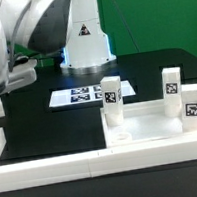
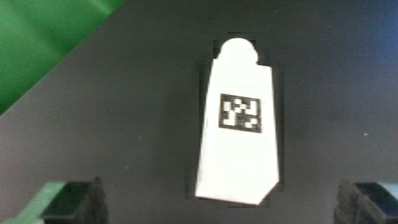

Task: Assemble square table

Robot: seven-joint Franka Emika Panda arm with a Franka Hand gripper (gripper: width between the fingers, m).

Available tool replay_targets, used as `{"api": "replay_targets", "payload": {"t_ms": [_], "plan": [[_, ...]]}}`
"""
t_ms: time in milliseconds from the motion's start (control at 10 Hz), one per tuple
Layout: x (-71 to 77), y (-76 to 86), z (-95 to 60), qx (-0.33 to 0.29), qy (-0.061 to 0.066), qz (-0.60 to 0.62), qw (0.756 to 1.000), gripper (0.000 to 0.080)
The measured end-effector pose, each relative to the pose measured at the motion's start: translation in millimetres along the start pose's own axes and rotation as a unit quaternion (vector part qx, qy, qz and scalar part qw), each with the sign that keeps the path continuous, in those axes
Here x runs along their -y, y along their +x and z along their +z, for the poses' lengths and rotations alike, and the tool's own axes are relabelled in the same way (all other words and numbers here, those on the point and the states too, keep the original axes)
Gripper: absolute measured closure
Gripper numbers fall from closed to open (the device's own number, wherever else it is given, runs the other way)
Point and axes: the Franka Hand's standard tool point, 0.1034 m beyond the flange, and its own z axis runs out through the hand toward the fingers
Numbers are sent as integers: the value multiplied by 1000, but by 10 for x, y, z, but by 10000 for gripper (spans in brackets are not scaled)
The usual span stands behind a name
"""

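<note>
step: going for a loose leg (image 2: 244, 120) | leg lying flat on the black table (image 2: 125, 140), tag up, centred under the gripper (image 2: 228, 200) | fingers (image 2: 68, 200) standing apart, holding nothing | top (image 1: 141, 131) sitting near the wall (image 1: 55, 168), three legs upright on it | next: descending straight, closing across the leg's width

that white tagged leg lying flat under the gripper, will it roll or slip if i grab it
The leg lies flat on the dark table and looks flat-faced, so rolling seems unlikely. It looks like rigid moulded plastic, probably stiff and light. Its smooth surface could slip between the fingers, so gripping it squarely seems wise.
</note>
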Motion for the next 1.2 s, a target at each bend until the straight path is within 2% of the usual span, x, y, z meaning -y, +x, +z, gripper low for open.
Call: {"api": "replay_targets", "payload": {"t_ms": [300,400,600,700,900,1000,1100,1200], "plan": [[6,0,22,1,1,0,1000,151],[47,11,117,7,3,21,1000,151],[148,4,403,25,12,31,999,151],[144,11,474,25,12,28,999,151],[114,4,502,22,13,29,999,151],[114,5,503,22,13,29,999,211],[113,4,503,22,13,29,999,211],[113,4,503,22,13,29,999,348]]}}
